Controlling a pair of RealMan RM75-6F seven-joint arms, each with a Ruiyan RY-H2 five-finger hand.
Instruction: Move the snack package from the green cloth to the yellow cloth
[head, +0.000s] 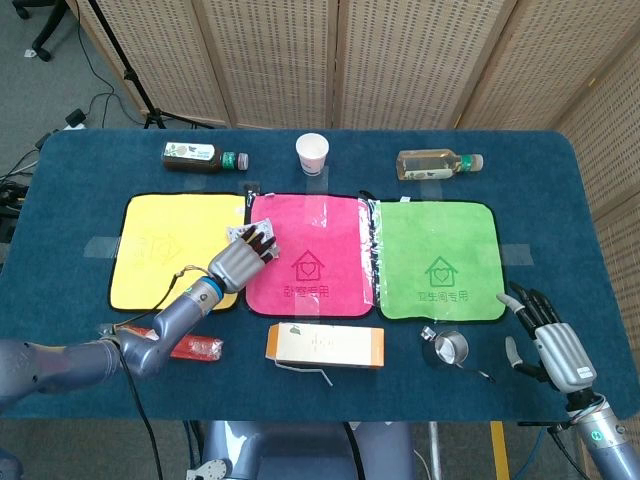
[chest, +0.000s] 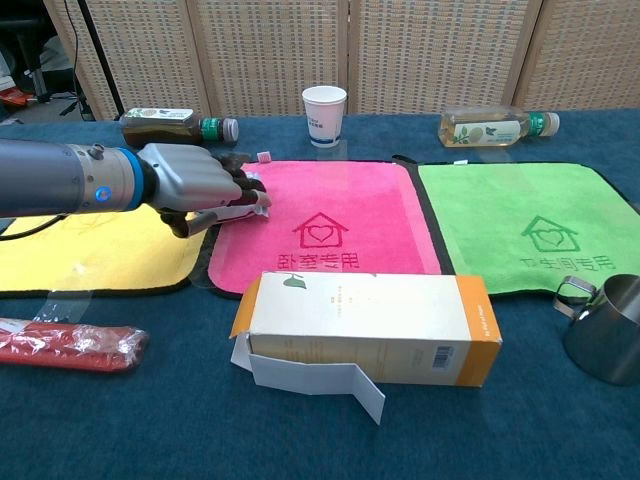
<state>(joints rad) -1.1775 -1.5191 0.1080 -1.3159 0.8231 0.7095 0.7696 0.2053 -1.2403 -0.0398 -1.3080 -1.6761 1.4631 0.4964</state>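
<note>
My left hand (head: 243, 260) (chest: 200, 183) hovers over the seam between the yellow cloth (head: 165, 250) (chest: 80, 245) and the pink cloth (head: 315, 265) (chest: 320, 225). It grips a small white, printed snack package (head: 239, 233) (chest: 238, 210), mostly hidden under the fingers. The green cloth (head: 437, 258) (chest: 530, 225) on the right has nothing on it. My right hand (head: 552, 342) hovers near the table's front right corner with its fingers spread and holds nothing; only the head view shows it.
An orange-and-white carton (head: 325, 346) (chest: 370, 315) lies in front of the pink cloth. A metal cup (head: 447, 347) (chest: 605, 325) stands front right. A red packet (head: 195, 348) (chest: 70, 343) lies front left. A paper cup (head: 312, 153) and two bottles (head: 205, 156) (head: 437, 164) line the back.
</note>
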